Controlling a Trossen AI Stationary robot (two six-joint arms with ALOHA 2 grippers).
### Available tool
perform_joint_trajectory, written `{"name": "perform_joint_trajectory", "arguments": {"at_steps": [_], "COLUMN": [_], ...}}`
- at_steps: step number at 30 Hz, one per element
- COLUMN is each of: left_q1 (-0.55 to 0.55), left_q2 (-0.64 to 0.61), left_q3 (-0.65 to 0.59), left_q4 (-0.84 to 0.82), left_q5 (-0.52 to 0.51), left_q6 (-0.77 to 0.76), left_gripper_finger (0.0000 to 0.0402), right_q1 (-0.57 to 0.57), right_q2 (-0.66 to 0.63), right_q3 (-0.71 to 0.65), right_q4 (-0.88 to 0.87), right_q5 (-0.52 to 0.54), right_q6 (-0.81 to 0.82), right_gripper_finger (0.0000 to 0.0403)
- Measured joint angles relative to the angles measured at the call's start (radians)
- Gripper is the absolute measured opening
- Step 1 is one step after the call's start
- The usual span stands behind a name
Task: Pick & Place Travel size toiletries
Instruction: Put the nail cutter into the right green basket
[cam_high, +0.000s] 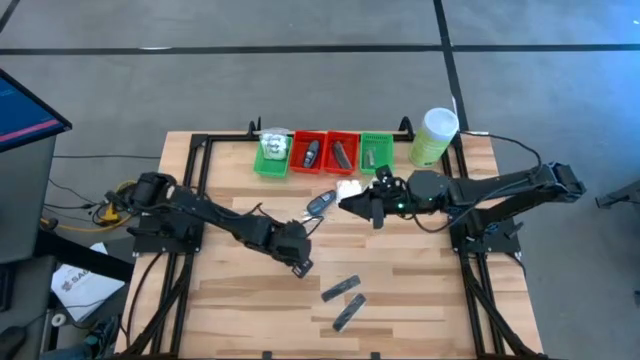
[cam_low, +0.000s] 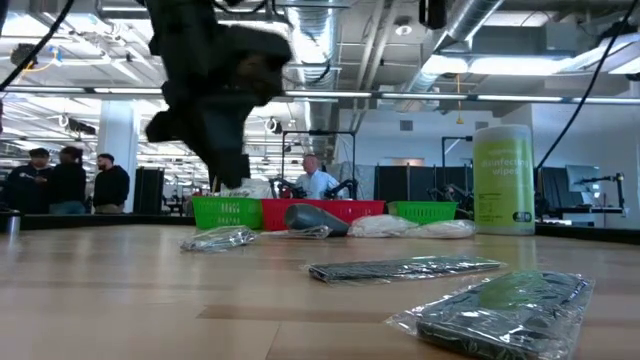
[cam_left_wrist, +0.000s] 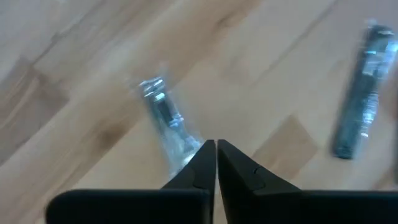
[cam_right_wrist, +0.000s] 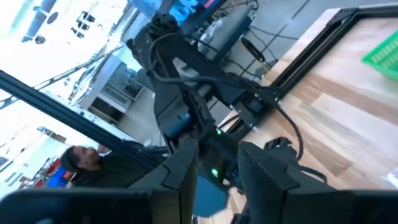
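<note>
We see the left claw (cam_high: 298, 262) low over the middle of the pale wooden plank counter (cam_high: 420, 290), its two dark fingers (cam_left_wrist: 202, 165) pressed together with nothing between them. Just ahead of its tips, in its wrist view, lies a slim dark grey flat bar in clear crinkled wrap (cam_left_wrist: 163, 118), and a second wrapped dark grey bar (cam_left_wrist: 364, 115) lies well apart to one side. From above, these two bars (cam_high: 341, 289) (cam_high: 348, 311) lie just beyond the left claw, toward the front edge of the counter.

The right claw (cam_high: 377, 206) hangs near the back of the counter, just in front of the row of small rectangular trays: a green plastic tray (cam_high: 272, 155) with a clear packet, two red plastic trays (cam_high: 311, 152) (cam_high: 344, 151) with dark pieces, and another green tray (cam_high: 376, 150). Its wrist view shows the fingers (cam_right_wrist: 186, 171) standing apart; we cannot tell whether anything is pinched between them. Beside this claw, toward the left arm, lie a white soft packet (cam_high: 348, 187) and a blue-grey oval piece in clear wrap (cam_high: 320, 205). On its other side, at the counter's back corner, stands the tall pale green canister with a white lid (cam_high: 434, 136).

In the low view people (cam_low: 68, 180) stand in the room behind the counter.
</note>
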Motion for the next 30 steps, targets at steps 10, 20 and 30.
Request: {"name": "perform_joint_trajectory", "arguments": {"at_steps": [10, 20, 30], "left_q1": [0.052, 0.063, 0.057], "left_q2": [0.033, 0.102, 0.138], "left_q3": [0.004, 0.003, 0.003], "left_q4": [0.01, -0.051, -0.063], "left_q5": [0.031, 0.029, 0.042], "left_q6": [-0.046, -0.002, 0.058], "left_gripper_finger": [0.018, 0.0265, 0.0157], "right_q1": [-0.003, -0.004, -0.006], "right_q2": [0.039, 0.038, 0.038], "right_q3": [0.0, 0.0, 0.0], "right_q4": [-0.007, -0.003, -0.007], "right_q5": [-0.012, -0.012, -0.012], "right_q6": [0.017, 0.016, 0.011], "right_gripper_finger": [0.0108, 0.0107, 0.0107]}}
